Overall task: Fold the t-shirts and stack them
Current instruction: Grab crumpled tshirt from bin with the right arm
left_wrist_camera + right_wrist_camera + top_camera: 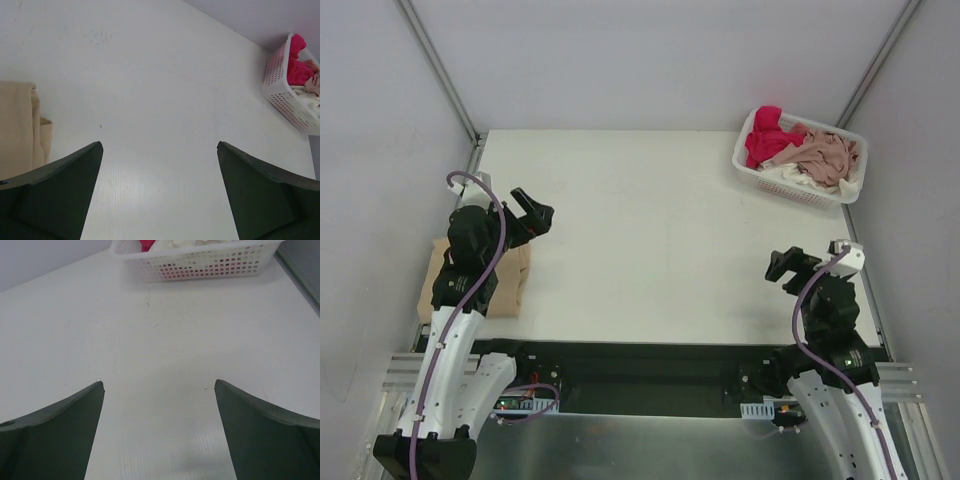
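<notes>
White bench (650, 240) carries one folded tan shirt (515, 285) at its left edge; remaining shirts (810, 155) lie heaped in the basket (790, 190). Left claw (533, 205) and right claw (787, 262) gape empty.

The gripper (159, 384) hangs with its two dark fingers (55, 432) spread wide and nothing between them. Under it lies the white table (150, 340). Well ahead, a little right of the fingers, stands a latticed basket (200, 267). A red shirt (146, 244) and a cream shirt (172, 244) show over its rim.
</notes>
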Controlling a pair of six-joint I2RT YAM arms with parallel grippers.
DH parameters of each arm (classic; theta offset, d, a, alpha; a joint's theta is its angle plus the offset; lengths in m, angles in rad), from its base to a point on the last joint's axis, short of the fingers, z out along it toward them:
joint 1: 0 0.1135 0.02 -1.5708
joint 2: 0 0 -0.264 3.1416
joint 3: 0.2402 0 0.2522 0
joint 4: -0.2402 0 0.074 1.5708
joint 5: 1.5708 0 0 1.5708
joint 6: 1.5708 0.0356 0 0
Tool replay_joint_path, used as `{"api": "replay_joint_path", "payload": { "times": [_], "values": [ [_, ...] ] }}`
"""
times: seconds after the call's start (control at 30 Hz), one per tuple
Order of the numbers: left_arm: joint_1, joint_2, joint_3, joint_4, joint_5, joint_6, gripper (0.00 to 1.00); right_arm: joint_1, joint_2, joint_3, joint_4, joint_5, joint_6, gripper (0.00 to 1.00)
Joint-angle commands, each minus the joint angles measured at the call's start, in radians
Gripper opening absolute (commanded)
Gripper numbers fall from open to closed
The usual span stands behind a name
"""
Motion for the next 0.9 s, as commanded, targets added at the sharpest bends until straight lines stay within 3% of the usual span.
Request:
{"api": "replay_joint_path", "payload": {
  "times": [0.0, 0.07, 0.13, 0.27, 0.5, 0.67, 0.87],
  "values": [
    [0.000, -0.015, -0.031, 0.008, -0.050, 0.010, 0.99, -0.002, 0.169, 0.158, 0.026, 0.126, 0.012, 0.97],
    [-0.002, -0.051, -0.062, 0.045, -0.053, 0.013, 0.99, -0.002, 0.286, 0.313, -0.038, 0.198, 0.022, 0.97],
    [-0.002, -0.074, -0.099, 0.082, -0.038, 0.025, 0.99, -0.004, 0.504, 0.454, -0.120, 0.234, 0.042, 0.97],
    [-0.002, -0.088, -0.143, 0.103, -0.053, 0.062, 0.99, -0.037, 0.871, 0.872, -0.307, 0.257, 0.053, 0.97],
    [-0.002, -0.114, -0.167, 0.113, -0.074, 0.094, 0.99, -0.214, 1.392, 1.269, -0.260, 0.085, 0.058, 0.97],
    [-0.002, -0.143, -0.186, 0.122, -0.087, 0.105, 0.99, -0.275, 1.623, 1.461, -0.231, 0.111, 0.062, 0.97],
    [-0.002, -0.166, -0.202, 0.137, -0.087, 0.109, 0.99, -0.344, 1.923, 1.666, -0.160, -0.032, 0.105, 0.97]
  ]
}}
